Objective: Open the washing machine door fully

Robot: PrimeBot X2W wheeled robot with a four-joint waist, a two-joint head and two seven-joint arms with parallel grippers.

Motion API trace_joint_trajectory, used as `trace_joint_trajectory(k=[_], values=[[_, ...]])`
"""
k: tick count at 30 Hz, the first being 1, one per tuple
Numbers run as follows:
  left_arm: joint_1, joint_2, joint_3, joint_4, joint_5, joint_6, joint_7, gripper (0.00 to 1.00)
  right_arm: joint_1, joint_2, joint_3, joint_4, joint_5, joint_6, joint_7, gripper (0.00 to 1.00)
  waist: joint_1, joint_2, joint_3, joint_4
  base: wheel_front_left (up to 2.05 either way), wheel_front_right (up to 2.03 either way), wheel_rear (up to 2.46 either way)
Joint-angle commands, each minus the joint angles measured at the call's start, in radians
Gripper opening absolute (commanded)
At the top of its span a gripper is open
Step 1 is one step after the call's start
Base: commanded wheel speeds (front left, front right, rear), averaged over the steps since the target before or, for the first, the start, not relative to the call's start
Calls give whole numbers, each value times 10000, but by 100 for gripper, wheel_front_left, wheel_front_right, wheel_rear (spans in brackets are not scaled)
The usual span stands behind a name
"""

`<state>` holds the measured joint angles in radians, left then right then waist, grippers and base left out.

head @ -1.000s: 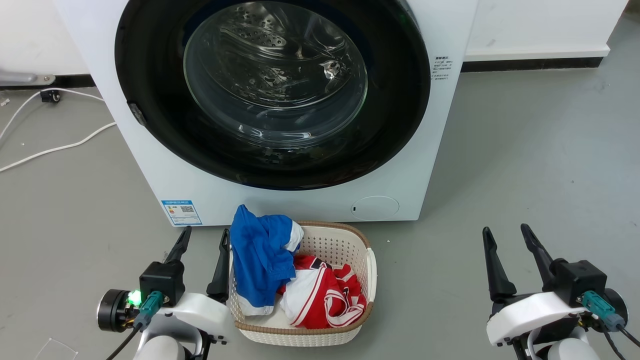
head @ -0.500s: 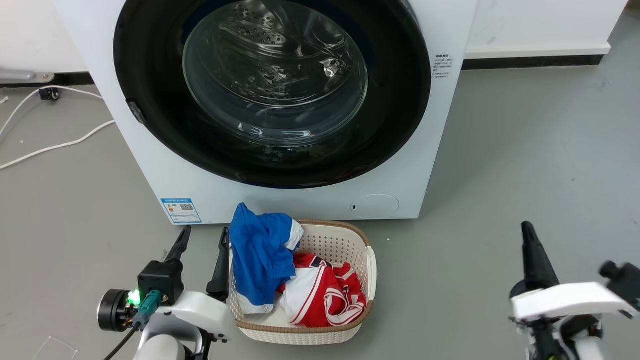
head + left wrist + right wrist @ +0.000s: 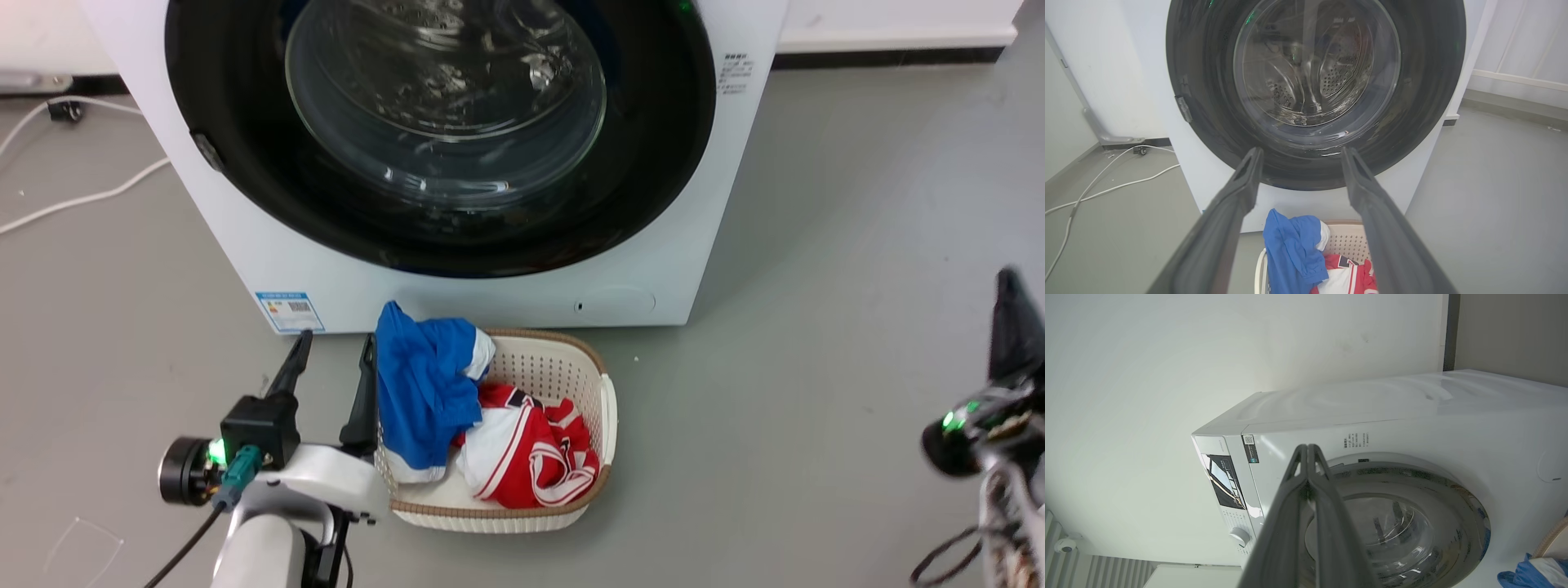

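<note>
The large round glossy black washing machine door (image 3: 441,122), a clear glass bowl at its centre, sits closed against the front of the big white front-loading washing machine (image 3: 269,261). My left pincer (image 3: 336,343) hangs low before it, fingers apart and empty, just beside the white woven laundry basket (image 3: 608,425) of blue and red clothes (image 3: 424,392). My right pincer (image 3: 1306,449), fingers pressed together on nothing, points toward the machine's front near the door's rim.

Bright, even light; reflections glare on the washing machine door (image 3: 445,106), and wrist views warp at edges.
</note>
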<state>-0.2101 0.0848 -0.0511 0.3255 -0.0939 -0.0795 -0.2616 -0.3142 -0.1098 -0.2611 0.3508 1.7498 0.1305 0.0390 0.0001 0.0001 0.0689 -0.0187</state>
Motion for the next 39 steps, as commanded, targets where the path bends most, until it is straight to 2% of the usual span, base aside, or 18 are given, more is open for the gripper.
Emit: trace_joint_trajectory(k=[1,3,9,17,21,28,39], values=[[-211,-37,45,-112,17,-69,-51,100,-470,-260,-5,171,107,4,173,0,-1,-1,293,53,0,0,0],[-377,-62,49,-282,32,-69,-44,100,-1223,-616,60,493,392,4,511,0,-1,-1,644,113,0,0,0],[-905,-145,-13,-701,96,-48,-41,100,-3465,-1779,1006,1525,200,4,1434,0,-1,-1,1556,398,0,0,0],[-1634,-231,-301,-1240,194,-17,-42,100,-6841,-3140,2558,3870,-332,4,2768,0,-1,-1,2818,917,0,0,0],[-1878,-277,-466,-1460,219,40,-41,100,-8318,-3393,3412,4850,-802,4,3443,0,-1,-1,3321,1084,0,0,0],[-2203,-322,-763,-1656,120,144,-41,100,-10356,-3388,4525,6034,-1615,4,4393,0,-1,-1,4012,1372,0,0,0],[-2440,-350,-1145,-1817,-170,406,-41,100,-12095,-3098,5641,6540,-2682,4,5362,0,-1,-1,4565,1621,0,0,0]])
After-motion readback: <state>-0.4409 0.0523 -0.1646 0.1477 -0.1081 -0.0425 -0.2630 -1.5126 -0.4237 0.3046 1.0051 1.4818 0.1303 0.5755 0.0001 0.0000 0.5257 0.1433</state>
